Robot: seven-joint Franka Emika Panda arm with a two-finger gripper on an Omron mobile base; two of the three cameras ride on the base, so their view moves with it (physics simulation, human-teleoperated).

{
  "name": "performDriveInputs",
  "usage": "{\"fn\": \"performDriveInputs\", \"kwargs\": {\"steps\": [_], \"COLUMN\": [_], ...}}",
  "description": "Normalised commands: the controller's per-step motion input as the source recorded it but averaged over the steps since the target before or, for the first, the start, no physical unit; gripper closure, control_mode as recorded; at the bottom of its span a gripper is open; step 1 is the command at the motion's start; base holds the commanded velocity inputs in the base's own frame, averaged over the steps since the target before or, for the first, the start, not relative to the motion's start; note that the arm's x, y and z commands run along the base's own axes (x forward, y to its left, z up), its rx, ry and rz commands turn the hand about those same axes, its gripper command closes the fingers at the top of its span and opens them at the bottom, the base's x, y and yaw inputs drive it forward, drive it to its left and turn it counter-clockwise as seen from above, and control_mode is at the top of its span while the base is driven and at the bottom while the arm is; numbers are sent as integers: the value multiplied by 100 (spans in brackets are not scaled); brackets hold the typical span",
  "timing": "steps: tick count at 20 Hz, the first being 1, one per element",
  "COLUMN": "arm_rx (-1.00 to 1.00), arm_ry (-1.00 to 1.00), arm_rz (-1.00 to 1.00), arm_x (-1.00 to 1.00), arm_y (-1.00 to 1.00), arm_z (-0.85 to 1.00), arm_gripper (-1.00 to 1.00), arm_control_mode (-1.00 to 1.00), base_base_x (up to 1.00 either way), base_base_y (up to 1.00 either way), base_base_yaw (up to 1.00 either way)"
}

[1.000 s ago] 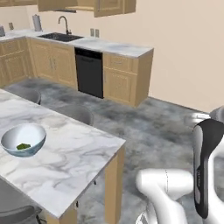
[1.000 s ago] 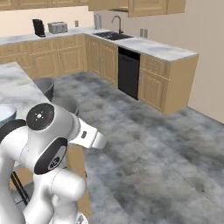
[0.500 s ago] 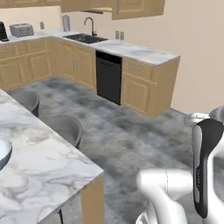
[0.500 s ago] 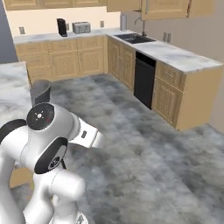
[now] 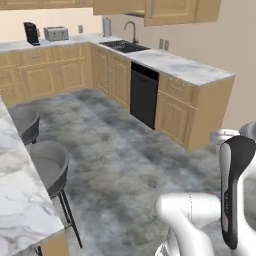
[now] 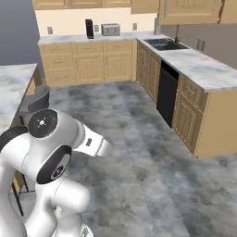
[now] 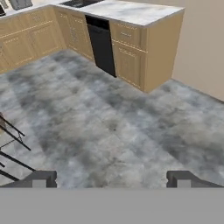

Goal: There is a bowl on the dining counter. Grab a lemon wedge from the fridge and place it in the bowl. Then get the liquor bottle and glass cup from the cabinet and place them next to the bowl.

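The dining counter (image 5: 15, 200) shows as a veined marble slab at the left edge of the left base view, and its end shows at the left in the right base view (image 6: 14, 81). The bowl, the fridge, the lemon wedge, the liquor bottle and the glass cup are out of view. In the hand view my gripper (image 7: 111, 179) is open. Its two dark fingertips (image 7: 43, 178) stand far apart with only grey floor between them. It hangs over open floor, pointing toward the corner of the sink counter.
Two grey stools (image 5: 47, 162) stand beside the dining counter. Across the floor runs an L-shaped marble counter with a black sink (image 5: 125, 46), a black dishwasher (image 5: 144, 95), a coffee machine (image 5: 31, 32) and a toaster (image 5: 56, 33). Tan wall cabinets (image 5: 165, 10) hang above. Grey floor (image 5: 115, 160) lies between.
The whole picture has shifted: the base has moved, so the dining counter has slid left and the bowl has left the views. The gripper stays open and the arm's pose looks unchanged.
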Motion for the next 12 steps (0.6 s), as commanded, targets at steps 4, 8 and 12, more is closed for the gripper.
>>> {"fn": "performDriveInputs", "kwargs": {"steps": [4,8,12], "arm_rx": [0,0,0], "arm_ry": [0,0,0], "arm_rz": [0,0,0], "arm_x": [0,0,0], "arm_y": [0,0,0], "arm_z": [0,0,0], "arm_gripper": [-100,-100,-100], "arm_control_mode": [100,100,100], "base_base_x": [89,100,100], "base_base_y": [-71,-61,-52], "base_base_yaw": [40,38,33]}}
